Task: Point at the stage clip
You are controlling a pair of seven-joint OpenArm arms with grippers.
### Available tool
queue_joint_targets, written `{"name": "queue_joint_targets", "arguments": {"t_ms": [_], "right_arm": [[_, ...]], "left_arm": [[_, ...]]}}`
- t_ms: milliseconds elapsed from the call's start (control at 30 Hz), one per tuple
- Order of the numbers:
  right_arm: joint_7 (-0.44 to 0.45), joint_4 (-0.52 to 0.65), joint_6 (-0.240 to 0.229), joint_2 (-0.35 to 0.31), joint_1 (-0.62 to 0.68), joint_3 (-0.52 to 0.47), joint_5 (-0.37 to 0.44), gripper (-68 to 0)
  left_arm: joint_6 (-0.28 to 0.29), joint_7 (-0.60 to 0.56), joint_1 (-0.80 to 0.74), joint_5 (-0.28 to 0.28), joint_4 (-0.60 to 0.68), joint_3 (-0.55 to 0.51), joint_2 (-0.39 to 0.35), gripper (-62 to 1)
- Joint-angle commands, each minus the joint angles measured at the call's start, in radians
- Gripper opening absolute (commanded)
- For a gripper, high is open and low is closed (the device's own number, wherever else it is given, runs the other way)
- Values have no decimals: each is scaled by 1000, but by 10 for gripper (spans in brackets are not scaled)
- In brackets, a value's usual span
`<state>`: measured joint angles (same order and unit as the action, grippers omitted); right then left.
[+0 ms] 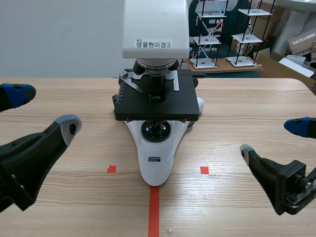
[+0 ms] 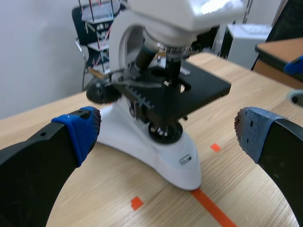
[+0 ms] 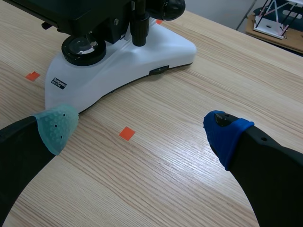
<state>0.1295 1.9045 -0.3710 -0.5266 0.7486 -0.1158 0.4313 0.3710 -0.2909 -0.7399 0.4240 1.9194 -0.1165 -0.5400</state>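
The left pincer (image 1: 44, 109) hangs wide open over the near left of the bench (image 1: 237, 113). The right pincer (image 1: 272, 138) is just as wide at the near right. Neither holds or touches anything, and both are well apart from the microscope (image 1: 155, 163) standing between them.

The stage clip (image 1: 131, 84) is the thin silvery arm lying on the black stage (image 1: 163, 106), at its far left, beside the objectives (image 1: 157, 74).

I judge that the pointing has not begun, so the approach is the step in hand. It calls for one arm, likely the left, to rise above the stage and aim at the clip without bumping the objectives.

The clip's inner end is in plain view left of the objectives. The right wrist view shows the stage only from below. The microscope's head (image 1: 155, 24) is cut off.
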Motion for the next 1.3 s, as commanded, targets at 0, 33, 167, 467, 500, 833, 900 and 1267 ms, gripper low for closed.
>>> {"name": "queue_joint_targets", "arguments": {"t_ms": [0,33,167,467,500,833,900,1267], "right_arm": [[14,21,3,-11,2,-8,6,-93],[14,21,3,-11,2,-8,7,-93],[19,21,4,-11,2,-8,7,-93],[34,21,4,-11,2,-8,7,-93],[34,21,4,-11,2,-8,7,-93],[42,21,4,-11,2,-8,8,-93],[42,21,4,-11,2,-8,8,-93],[41,21,4,-11,2,-8,8,-93]], "left_arm": [[5,-14,-8,6,6,-3,5,-11],[5,-3,-8,6,6,-2,5,-11],[5,2,-8,6,6,-2,5,-11],[5,4,-8,6,6,-2,5,-11],[5,4,-8,6,6,-2,5,-11],[5,4,-8,6,6,-2,5,-11],[5,4,-8,6,6,-2,5,-11],[5,4,-8,6,6,-2,5,-11]]}}
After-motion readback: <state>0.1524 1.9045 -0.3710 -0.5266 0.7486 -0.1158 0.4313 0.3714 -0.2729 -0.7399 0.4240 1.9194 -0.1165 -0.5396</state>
